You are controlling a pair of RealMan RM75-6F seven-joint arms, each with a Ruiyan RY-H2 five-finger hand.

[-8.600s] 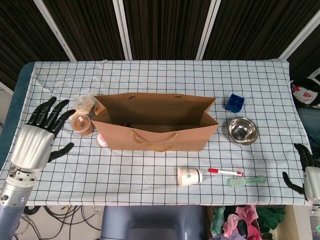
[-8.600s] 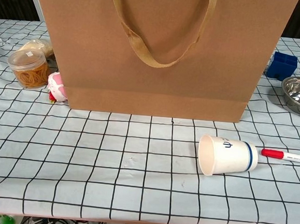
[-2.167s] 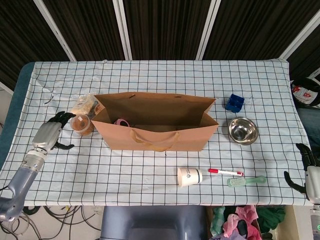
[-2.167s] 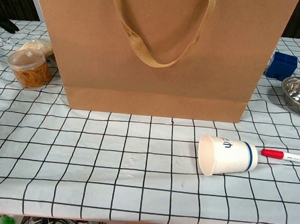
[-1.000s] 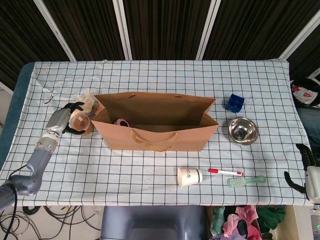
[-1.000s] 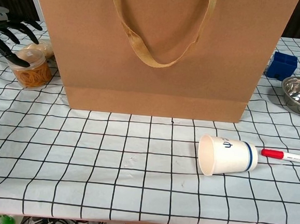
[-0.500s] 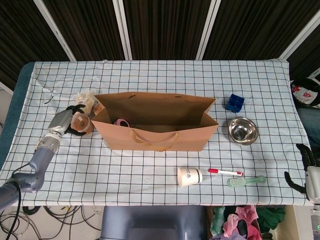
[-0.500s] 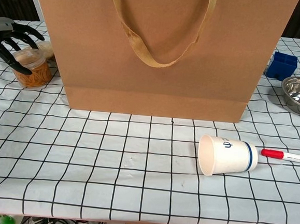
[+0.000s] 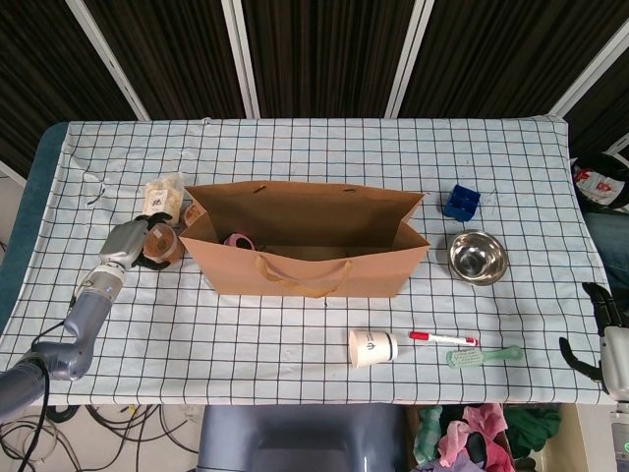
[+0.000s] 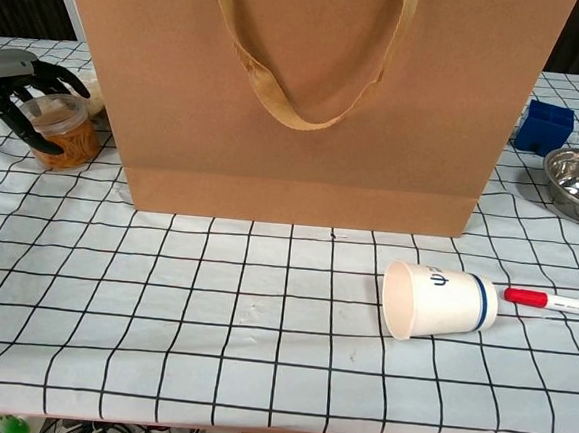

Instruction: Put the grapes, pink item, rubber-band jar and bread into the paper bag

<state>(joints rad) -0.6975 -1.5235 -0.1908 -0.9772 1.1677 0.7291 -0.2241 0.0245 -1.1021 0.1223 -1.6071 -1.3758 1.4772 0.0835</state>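
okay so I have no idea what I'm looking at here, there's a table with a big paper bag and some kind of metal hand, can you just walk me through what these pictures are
This is a two-armed robot with human-like hands, working at a table covered by a checked cloth. One picture looks down from its head; the other looks forward from its chest, low and close.

The left hand has its fingers around a rubber-band jar standing beside the open paper bag. The right hand waits at the table's edge, holding nothing.

A pink item shows inside the bag. Wrapped bread lies behind the jar.

Also on the table: a blue box, a steel bowl, a tipped paper cup, a red-capped marker and a green hairbrush.
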